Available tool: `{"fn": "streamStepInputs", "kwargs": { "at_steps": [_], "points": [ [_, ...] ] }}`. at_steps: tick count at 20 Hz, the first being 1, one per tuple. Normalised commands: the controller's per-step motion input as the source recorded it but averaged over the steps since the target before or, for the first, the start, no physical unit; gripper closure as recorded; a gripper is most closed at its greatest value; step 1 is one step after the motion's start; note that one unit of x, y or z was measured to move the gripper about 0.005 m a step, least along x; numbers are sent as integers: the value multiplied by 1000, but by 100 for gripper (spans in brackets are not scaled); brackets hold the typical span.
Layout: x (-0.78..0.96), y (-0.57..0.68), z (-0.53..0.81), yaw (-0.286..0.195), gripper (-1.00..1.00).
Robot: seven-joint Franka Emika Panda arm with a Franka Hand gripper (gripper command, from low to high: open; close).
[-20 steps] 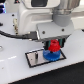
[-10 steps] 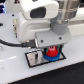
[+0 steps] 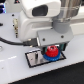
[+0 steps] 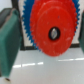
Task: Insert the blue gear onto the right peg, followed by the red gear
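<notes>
Exterior high, oblique — wrist close

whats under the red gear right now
The blue gear lies directly under the red gear, its teeth showing around the red rim. Below them is the grey plate. The peg's tip shows through the red gear's centre hole.

The gripper (image 3: 51,48) and red gear (image 3: 51,52) cover the plate's (image 3: 34,60) right; its left lies bare.

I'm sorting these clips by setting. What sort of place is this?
Probably a robotics lab bench or a simulated one: a plain white table, a grey plate with black rim, and a robot gripper over a red gear stacked on a blue gear. Nothing looks domestic.
</notes>
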Motion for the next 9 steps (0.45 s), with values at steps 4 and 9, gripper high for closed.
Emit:
{"fn": "streamStepInputs", "kwargs": {
  "at_steps": [4,9],
  "points": [
    [-1,15,262,0,-100],
    [1,-2,6,0,-100]
  ]
}}
